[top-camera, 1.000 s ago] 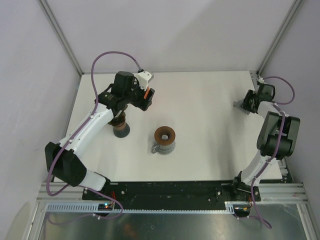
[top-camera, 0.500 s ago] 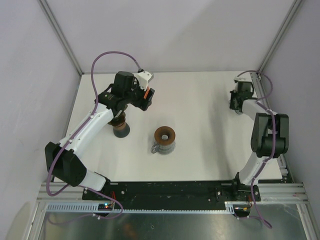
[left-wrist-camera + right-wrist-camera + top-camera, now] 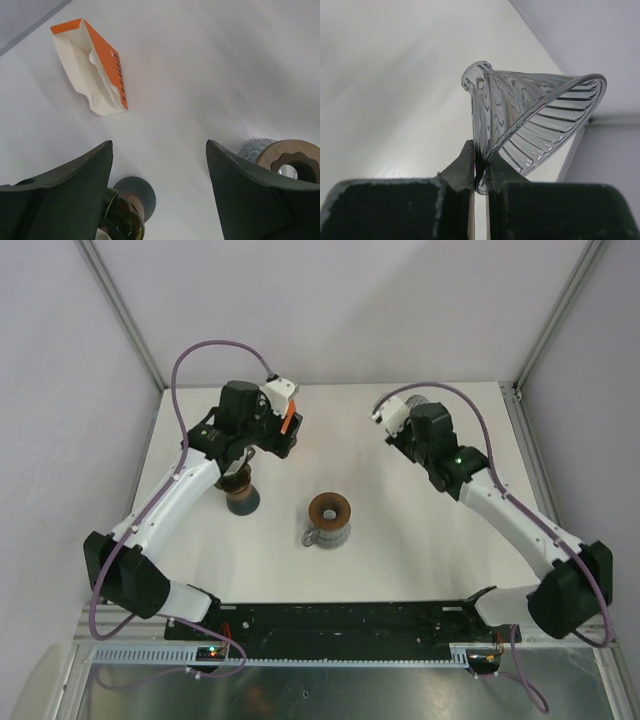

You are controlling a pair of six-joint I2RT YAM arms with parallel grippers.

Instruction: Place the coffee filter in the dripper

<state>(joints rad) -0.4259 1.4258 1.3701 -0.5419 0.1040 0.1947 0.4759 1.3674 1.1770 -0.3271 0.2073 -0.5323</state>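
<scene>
Although the overhead view hides most of the right end effector (image 3: pixel 479 161) beneath its own wrist, the wrist camera shows its jaws pinched almost together on the rim of the clear ribbed dripper (image 3: pixel 532 115). The dripper is carried tilted on its side above the tabletop (image 3: pixel 400 540), its wide mouth turned toward 4 o'clock in that view and the lowest bit of rim lost behind the fingers. From above, this end effector sits at about 1 o'clock from the wooden-ringed stand (image 3: pixel 329 512) in the middle, and the transparent dripper partly shows just behind it. The left end effector (image 3: pixel 159 145) hangs at about 11 o'clock from the stand, spread wide with nothing between its fingers. Ahead of it lies an orange-and-white carton (image 3: pixel 90 67), its lettering reading COFFEE; where the coffee filter is, in there or elsewhere, I cannot tell. A dark grey round piece (image 3: pixel 135 194) at 9 o'clock from the stand is half covered by the left arm and cut off in the wrist view.
</scene>
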